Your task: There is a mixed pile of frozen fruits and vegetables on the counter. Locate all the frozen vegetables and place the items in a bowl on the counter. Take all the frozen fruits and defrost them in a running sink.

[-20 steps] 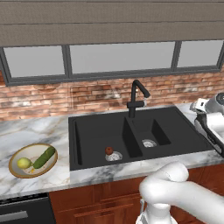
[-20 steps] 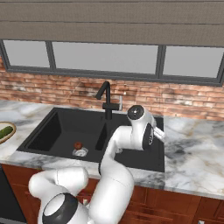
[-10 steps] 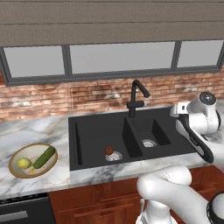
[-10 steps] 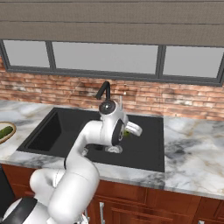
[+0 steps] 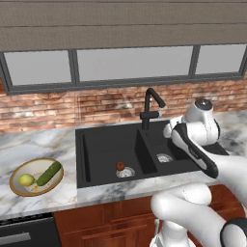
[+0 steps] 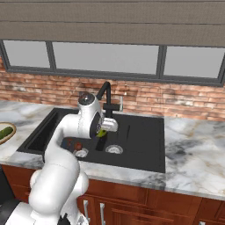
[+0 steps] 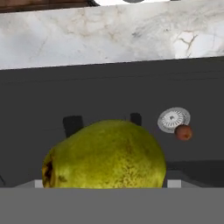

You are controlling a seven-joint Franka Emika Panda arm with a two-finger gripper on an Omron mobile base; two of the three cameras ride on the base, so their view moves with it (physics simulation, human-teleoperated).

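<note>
hand view: the gripper [image 7: 104,127] holds a yellow-green fruit [image 7: 105,155] between its jaws above the black sink [image 7: 109,94], near the dark red ball [image 7: 184,132]. best lowered close to the basin floor before release, so it won't bounce.

L base cam: behind arm, looks fwd + down from the left. R base cam: same from the right. Both share the sink [image 5: 140,149] [image 6: 110,136] + tap [image 5: 150,103] [image 6: 107,99]. Hand cam: close, looking into sink [image 7: 109,96].
</note>
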